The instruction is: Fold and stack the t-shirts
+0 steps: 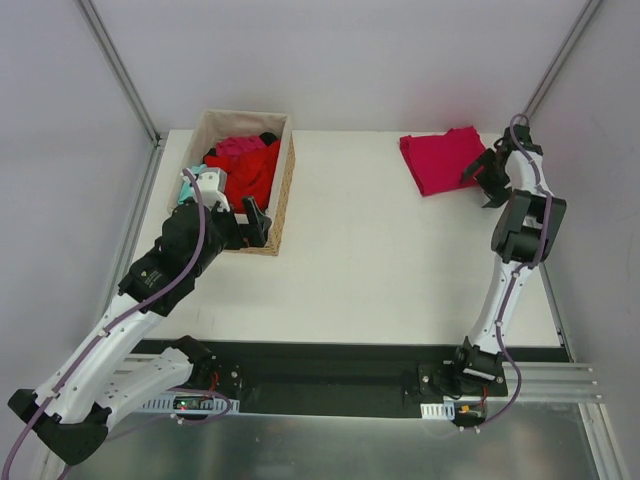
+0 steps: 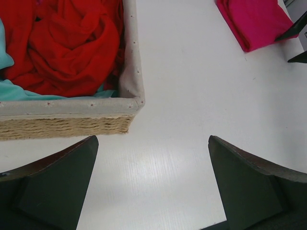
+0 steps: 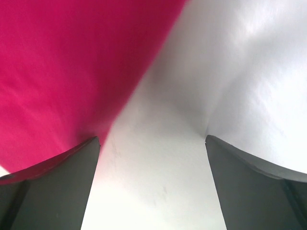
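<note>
A folded pinkish crimson t-shirt (image 1: pixel 442 158) lies at the table's far right, also visible in the left wrist view (image 2: pixel 256 21) and filling the left of the right wrist view (image 3: pixel 62 72). My right gripper (image 1: pixel 488 180) hangs open just off that shirt's right edge, with only bare table between the fingers (image 3: pixel 152 182). A crumpled bright red t-shirt (image 1: pixel 252 178) (image 2: pixel 67 43) fills the basket, with magenta (image 1: pixel 235 147), black (image 1: pixel 268 138) and teal (image 1: pixel 203 182) (image 2: pixel 5 52) cloth around it. My left gripper (image 1: pixel 255 222) (image 2: pixel 153 182) stands open and empty at the basket's near right corner.
The tan wicker basket (image 1: pixel 285 190) (image 2: pixel 62 125) with its pale liner stands at the far left of the white table (image 1: pixel 380 260). Grey walls and metal frame posts close in the back and both sides.
</note>
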### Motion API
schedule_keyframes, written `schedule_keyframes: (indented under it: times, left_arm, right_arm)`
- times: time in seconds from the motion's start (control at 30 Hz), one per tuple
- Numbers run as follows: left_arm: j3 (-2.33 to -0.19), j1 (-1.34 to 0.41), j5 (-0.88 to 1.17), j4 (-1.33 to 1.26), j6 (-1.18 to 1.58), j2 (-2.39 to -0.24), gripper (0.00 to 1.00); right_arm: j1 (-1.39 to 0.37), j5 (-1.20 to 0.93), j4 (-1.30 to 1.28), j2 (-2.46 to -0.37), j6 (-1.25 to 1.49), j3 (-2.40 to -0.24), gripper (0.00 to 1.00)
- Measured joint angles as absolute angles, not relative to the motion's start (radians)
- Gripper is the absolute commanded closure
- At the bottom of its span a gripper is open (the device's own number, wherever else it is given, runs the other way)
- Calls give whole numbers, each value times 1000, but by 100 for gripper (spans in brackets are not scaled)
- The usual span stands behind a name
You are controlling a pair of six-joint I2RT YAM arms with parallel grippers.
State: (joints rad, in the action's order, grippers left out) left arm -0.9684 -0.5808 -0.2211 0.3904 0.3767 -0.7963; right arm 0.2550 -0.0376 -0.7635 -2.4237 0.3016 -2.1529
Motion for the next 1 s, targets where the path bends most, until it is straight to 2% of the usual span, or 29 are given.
schedule_keyframes:
  times: [0.2,0.33,0.53,0.77,1.0]
  left_arm:
    - [-1023,-570,-213,406,376,-859,1]
    - [-1170,-560,-158,385,376,-1030,1]
    - [-1364,-555,-81,348,352,-1346,1]
    - [-1383,-531,-91,350,347,-1555,1]
    - [-1388,-515,-119,348,349,-1586,1]
  right_arm:
    - [120,-41,-703,-2116,295,-1848,4]
    - [-66,-60,-625,-1821,300,-1705,4]
    - [-269,-84,-572,-1513,286,-1575,4]
    - [-298,-50,-610,-1365,247,-1393,4]
    - [-298,-10,-653,-1296,212,-1345,4]
